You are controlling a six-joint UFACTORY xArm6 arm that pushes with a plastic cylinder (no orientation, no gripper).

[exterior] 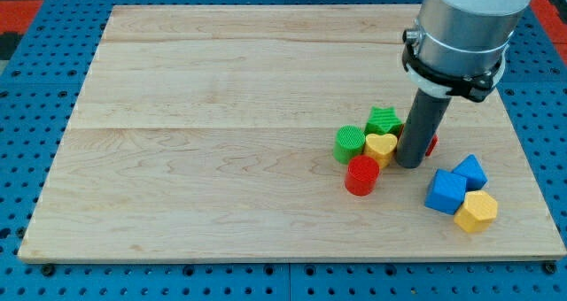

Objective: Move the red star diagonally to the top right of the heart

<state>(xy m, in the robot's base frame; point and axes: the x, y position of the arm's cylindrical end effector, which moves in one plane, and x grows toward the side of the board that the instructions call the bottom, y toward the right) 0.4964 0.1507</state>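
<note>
The step in hand is judged to be the push on the red star (431, 143) itself, since the tip (409, 164) is set down in the cluster toward the board's right edge, just beside the yellow heart (382, 145) on the heart's right; the red star is almost wholly hidden behind the rod, only a sliver of red being seen at the rod's right side, so whether it is touched by the tip cannot be told; there are no jaws to open or close, the tool being a plain rod that grips nothing. The star is already placed to the heart's right, roughly level with it; the next move is judged to call for a push toward the board's top right corner, begun from the star's lower left, so that the star is carried up and away without the heart being dragged along. The rod is held upright, hung from a grey cylindrical arm that enters from the top right corner. Crowded around the heart are a green star (384, 119) above it, a green cylinder (349, 143) to its left and a red cylinder (361, 175) below it; two blue blocks (446, 191) (469, 171) and a yellow block (477, 212) are seen well apart, near the bottom right corner of the wooden board (221, 142).
</note>
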